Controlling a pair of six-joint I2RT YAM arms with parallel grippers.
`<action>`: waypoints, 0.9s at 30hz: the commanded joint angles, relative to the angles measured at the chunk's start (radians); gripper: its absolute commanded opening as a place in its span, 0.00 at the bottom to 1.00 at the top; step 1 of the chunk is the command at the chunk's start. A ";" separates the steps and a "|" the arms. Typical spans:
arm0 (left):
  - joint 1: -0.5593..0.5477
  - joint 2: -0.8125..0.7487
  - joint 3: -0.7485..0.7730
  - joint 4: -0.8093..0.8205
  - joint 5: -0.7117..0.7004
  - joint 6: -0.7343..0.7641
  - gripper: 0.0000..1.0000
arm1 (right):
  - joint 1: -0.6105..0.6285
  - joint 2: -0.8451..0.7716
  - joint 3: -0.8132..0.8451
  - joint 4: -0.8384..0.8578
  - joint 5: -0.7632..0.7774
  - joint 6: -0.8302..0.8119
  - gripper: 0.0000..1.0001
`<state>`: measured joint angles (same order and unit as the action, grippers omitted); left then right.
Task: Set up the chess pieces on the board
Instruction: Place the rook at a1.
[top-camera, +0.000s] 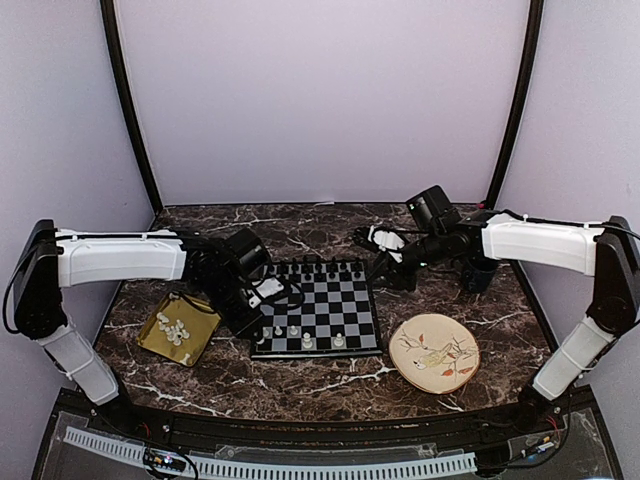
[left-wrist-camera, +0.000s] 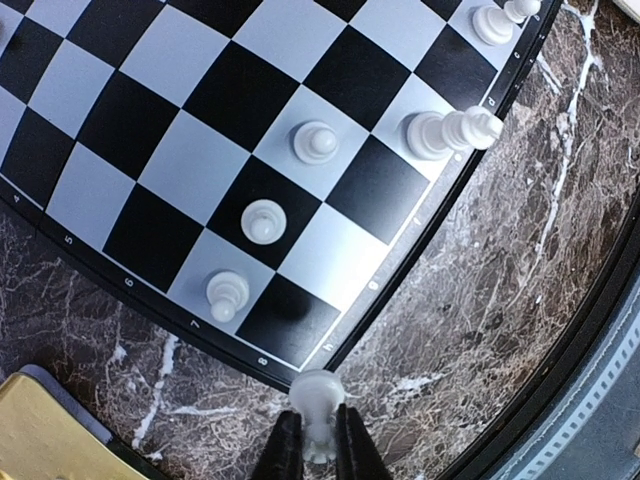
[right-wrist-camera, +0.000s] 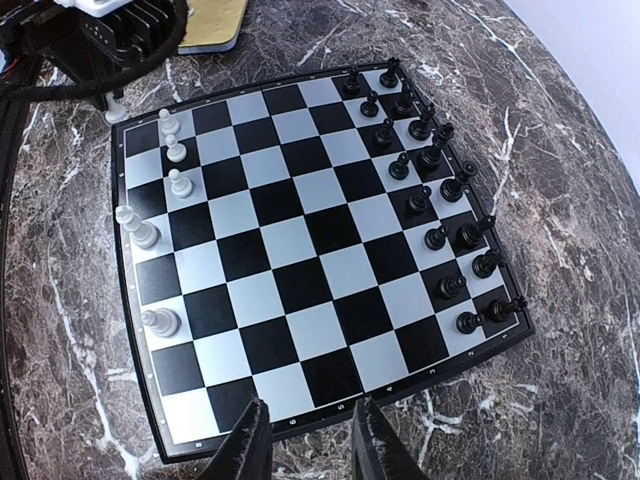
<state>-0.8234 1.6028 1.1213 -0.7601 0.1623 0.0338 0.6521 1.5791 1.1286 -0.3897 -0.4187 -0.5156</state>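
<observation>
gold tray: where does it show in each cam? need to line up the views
Top external: gold tray sits left of the board, by its near-left corner.
Left wrist: bottom-left corner of the picture, cropped, off the board's numbered edge.
Right wrist: top edge of the picture, cropped, beyond the board's top-left corner.
Shared landmark: the white pieces along one board edge.

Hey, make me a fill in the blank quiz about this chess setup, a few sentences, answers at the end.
The left gripper is shut on a ____ chess piece at the board's corner.
The spare pieces lie in the ____ tray.
The patterned plate lies on the ____ arm's side of the board.
The right gripper's jaws stand ____, holding nothing.
Missing words: white, gold, right, open.
</observation>
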 joint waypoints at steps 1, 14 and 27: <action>-0.010 0.025 0.036 -0.019 -0.015 0.015 0.09 | 0.012 0.008 0.000 0.011 0.010 -0.006 0.29; -0.026 0.099 0.048 -0.002 -0.065 0.008 0.08 | 0.014 0.009 0.000 0.010 0.015 -0.010 0.29; -0.035 0.115 0.040 0.032 -0.075 -0.013 0.09 | 0.017 0.008 0.000 0.010 0.022 -0.010 0.29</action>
<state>-0.8494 1.7206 1.1461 -0.7418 0.0952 0.0307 0.6598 1.5791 1.1286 -0.3901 -0.4049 -0.5198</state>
